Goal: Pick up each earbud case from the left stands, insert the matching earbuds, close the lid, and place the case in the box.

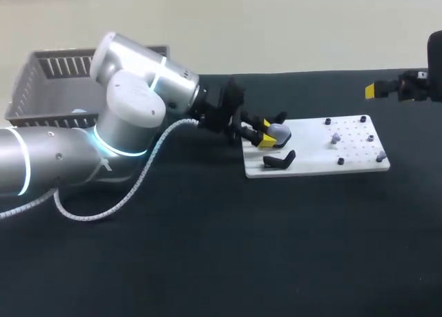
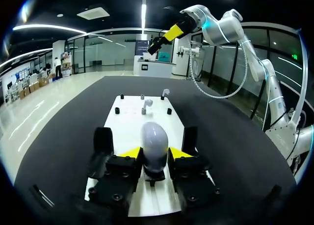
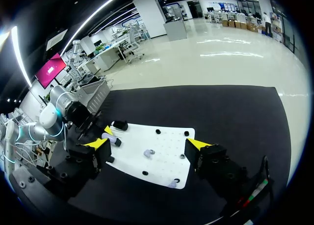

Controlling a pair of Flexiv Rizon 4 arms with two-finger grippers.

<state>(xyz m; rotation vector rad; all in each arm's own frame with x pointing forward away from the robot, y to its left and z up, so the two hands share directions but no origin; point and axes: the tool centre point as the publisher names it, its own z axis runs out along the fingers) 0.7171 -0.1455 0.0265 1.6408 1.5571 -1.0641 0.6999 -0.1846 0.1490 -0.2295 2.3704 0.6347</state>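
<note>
Left gripper point(image 2: 155, 154) pinches the smooth, rounded lavender earbud case point(image 2: 154, 139) over the flat white board point(image 2: 128, 108); right gripper point(image 3: 149, 144) spread wide.

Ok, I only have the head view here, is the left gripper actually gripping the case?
Observer: Yes. In the left wrist view the left gripper has both yellow fingertips against the case, one on each side.
Operator: And the right gripper? It's cut off at my edge.
Observer: Its own wrist view shows the right gripper wide open with nothing between the fingers, and the board lies beyond it.
</note>
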